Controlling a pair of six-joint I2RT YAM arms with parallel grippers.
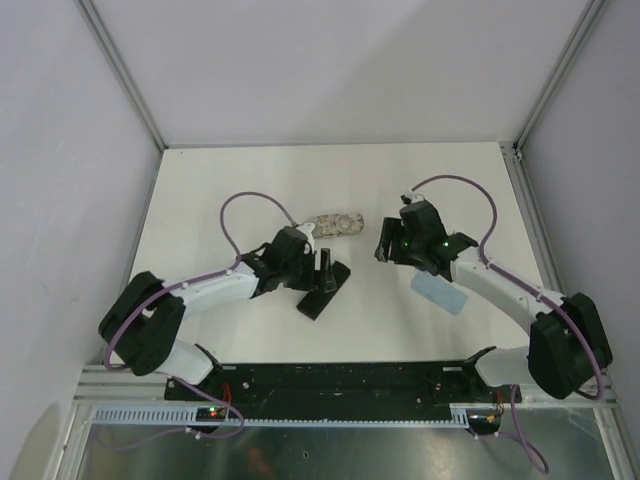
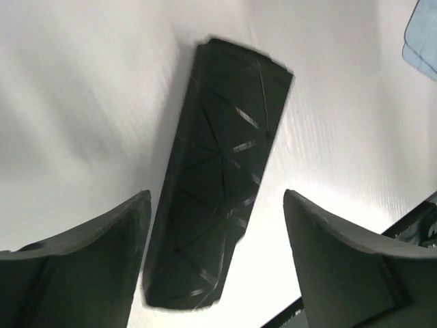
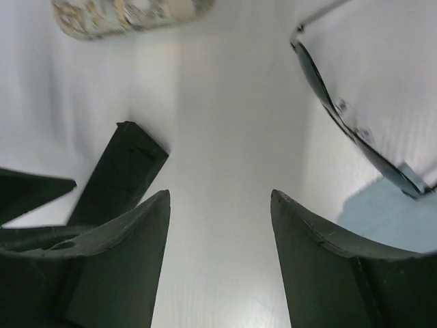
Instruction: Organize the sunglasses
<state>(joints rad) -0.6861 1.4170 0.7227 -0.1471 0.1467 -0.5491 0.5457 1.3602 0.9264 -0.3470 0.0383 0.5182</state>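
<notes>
Sunglasses (image 3: 345, 121) | thin dark wire frame | seen edge-on

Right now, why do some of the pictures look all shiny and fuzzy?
Left wrist view: the light bounces off the white table, making bright glare beside the black case, whose edges look slightly smeared. Right wrist view: the patterned case at the top is blurry. Top view: even light, mostly sharp, no strong glare.

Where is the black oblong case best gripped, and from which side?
Grip the black oblong case across its narrow width, near the middle, from above: it lies flat on the table, long edges straight, and the open left gripper hangs over it.
</notes>
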